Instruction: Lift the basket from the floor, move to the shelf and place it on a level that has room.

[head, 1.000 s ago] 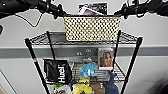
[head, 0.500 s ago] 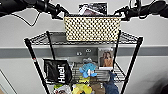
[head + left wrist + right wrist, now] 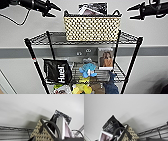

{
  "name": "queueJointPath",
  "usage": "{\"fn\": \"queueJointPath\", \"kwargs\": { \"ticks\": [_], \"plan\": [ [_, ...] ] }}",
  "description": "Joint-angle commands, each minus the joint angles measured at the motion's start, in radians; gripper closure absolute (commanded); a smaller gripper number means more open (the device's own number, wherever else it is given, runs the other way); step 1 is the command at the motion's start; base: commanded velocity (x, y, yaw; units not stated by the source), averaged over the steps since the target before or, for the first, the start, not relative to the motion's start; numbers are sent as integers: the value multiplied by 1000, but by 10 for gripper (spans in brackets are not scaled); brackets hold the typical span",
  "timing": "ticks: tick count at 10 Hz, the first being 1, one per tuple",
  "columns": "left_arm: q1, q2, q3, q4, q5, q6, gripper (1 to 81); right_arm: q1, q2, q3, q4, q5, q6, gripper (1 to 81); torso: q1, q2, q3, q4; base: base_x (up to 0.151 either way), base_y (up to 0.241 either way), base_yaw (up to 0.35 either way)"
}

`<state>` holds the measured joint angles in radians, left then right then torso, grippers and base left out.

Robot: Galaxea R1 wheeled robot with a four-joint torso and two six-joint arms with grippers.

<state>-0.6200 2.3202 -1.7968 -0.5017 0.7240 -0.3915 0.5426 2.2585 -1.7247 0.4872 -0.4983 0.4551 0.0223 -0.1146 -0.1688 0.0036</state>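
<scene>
Standing against a pale wall, shelf (image 3: 130,60) of black posts and grey wire tiers. Resting on top level (image 3: 56,37), basket (image 3: 92,28), cream weave, dark rim, loop handle at each end, upright and centred between the posts. Tucked inside and poking above the rim, dark packet (image 3: 96,7) and pale card (image 3: 86,11). Crowding the lower tier, black bag (image 3: 57,71), photo box (image 3: 105,58), blue plush (image 3: 87,70). Hovering level with the rim and apart from the basket, left gripper (image 3: 55,11), fingers spread, holding nothing, just beside the left handle. Hanging likewise off the right handle, right gripper (image 3: 132,13), fingers parted, empty, touching nothing. Looming close in both wrist views, basket corner and handle (image 3: 50,127) above the wire.
</scene>
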Motion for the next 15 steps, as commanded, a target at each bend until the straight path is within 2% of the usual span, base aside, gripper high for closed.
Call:
{"fn": "queueJointPath", "kwargs": {
  "ticks": [1,5,9,15],
  "plan": [
    [-166,-92,140,-17,-9,-7,10,191,-112,155,56,9,-4,10,0,0,0,0,0,0,0],
    [-168,-283,313,-3,5,-9,10,151,-290,288,47,-34,-4,10,0,0,0,0,0,0,0],
    [-148,-506,503,21,57,-9,10,113,-437,390,40,-91,-1,10,0,0,0,0,0,0,0],
    [-63,-700,519,89,153,2,10,-13,-590,409,-36,-161,0,10,-2,-1,1,0,0,0,0]
  ]
}}
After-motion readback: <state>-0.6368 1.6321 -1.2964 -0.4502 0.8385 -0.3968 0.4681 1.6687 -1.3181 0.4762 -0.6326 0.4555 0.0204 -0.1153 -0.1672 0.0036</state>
